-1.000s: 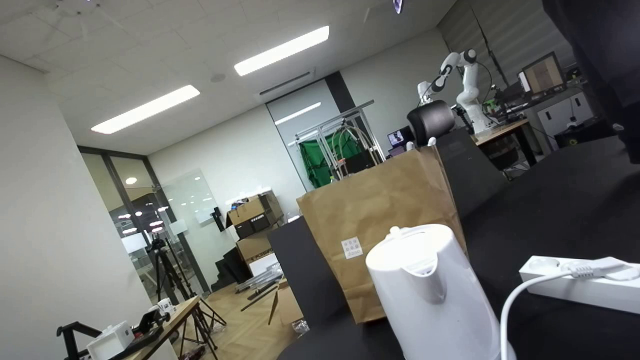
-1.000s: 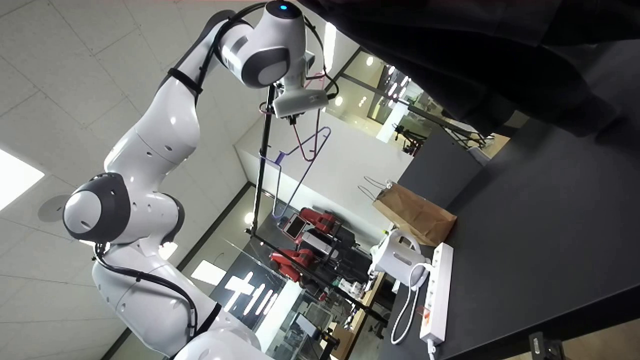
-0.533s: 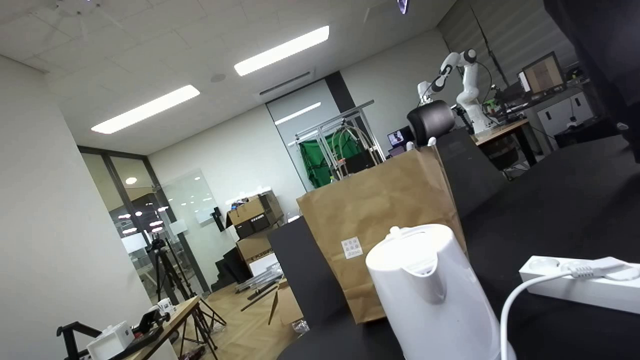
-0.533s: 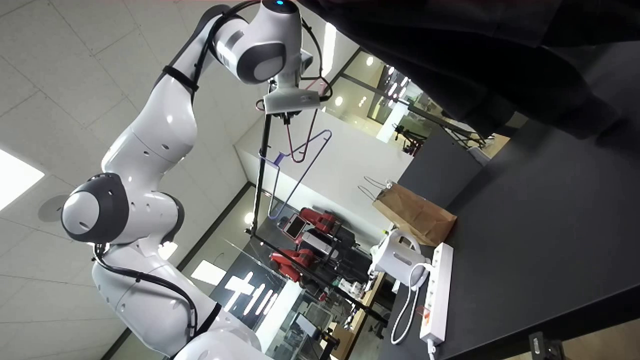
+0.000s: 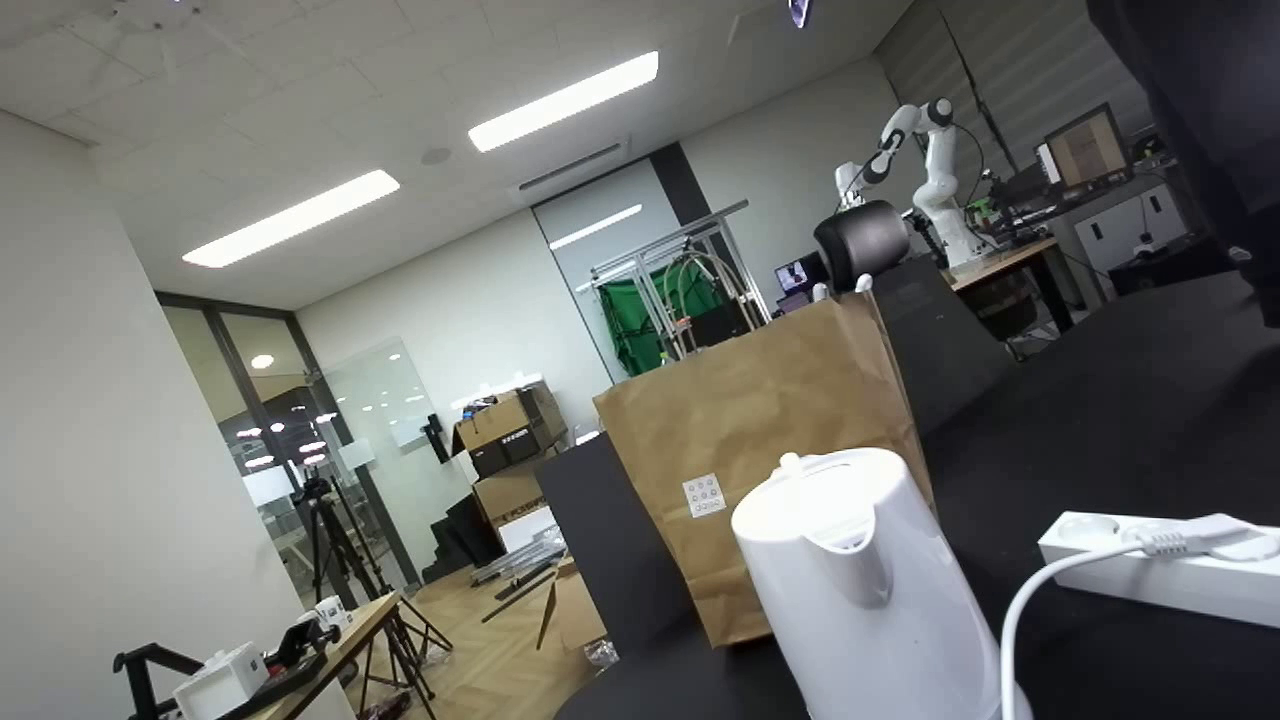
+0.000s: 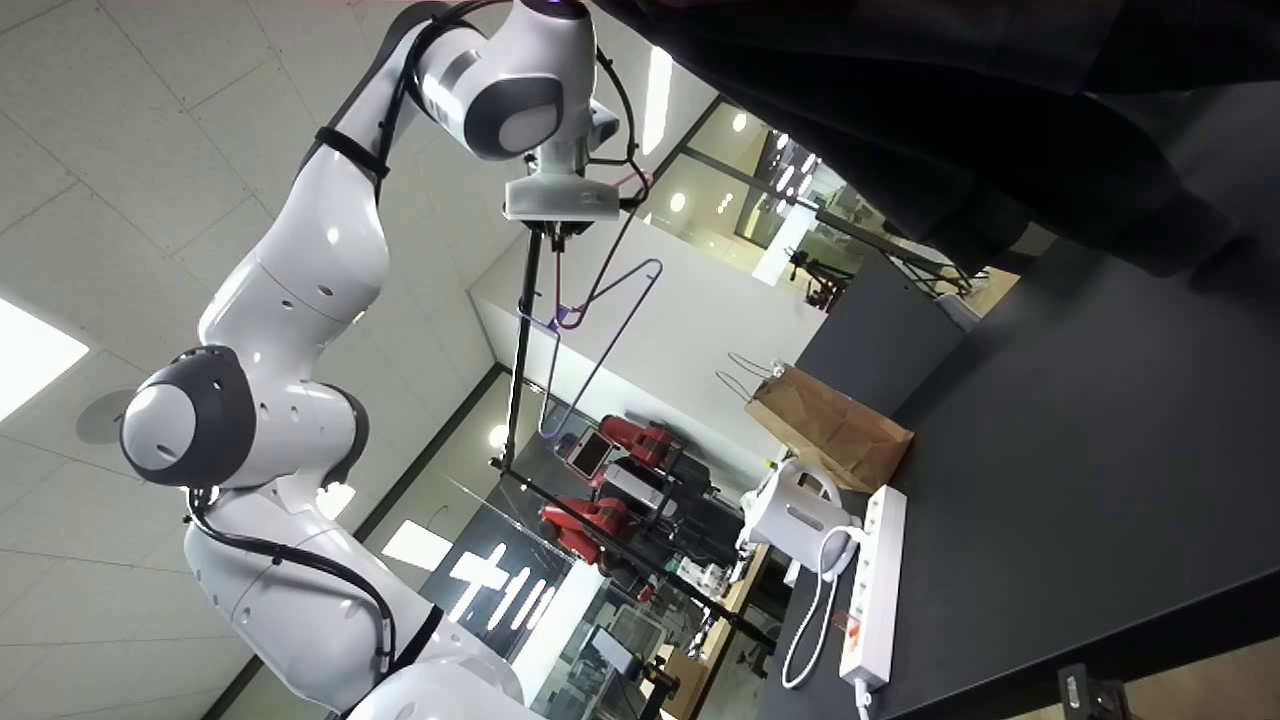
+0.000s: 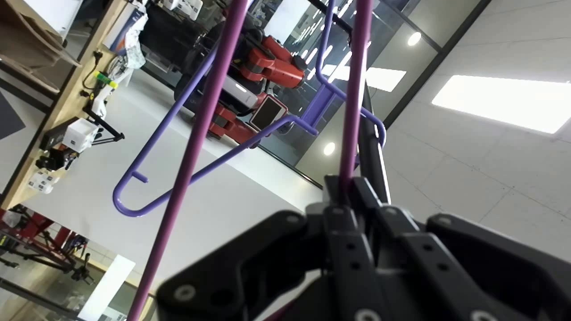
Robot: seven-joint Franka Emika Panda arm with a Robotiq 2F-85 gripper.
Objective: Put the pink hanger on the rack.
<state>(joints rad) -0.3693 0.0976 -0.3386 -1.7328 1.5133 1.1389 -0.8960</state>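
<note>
In the wrist view, from the left, a purple clothes hanger [image 7: 319, 104] shows behind the pink hanger [image 7: 354, 93], which is up in the air; the gripper [image 7: 349, 191] is squeezed narrow, clamping one of its bars; just right, behind, runs the rack's bar [image 7: 372, 151].

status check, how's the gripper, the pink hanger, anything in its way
Gripper shut on pink hanger. Can't tell whether it's hooked on the rack. Purple hanger hangs there too, might crowd the spot.
</note>
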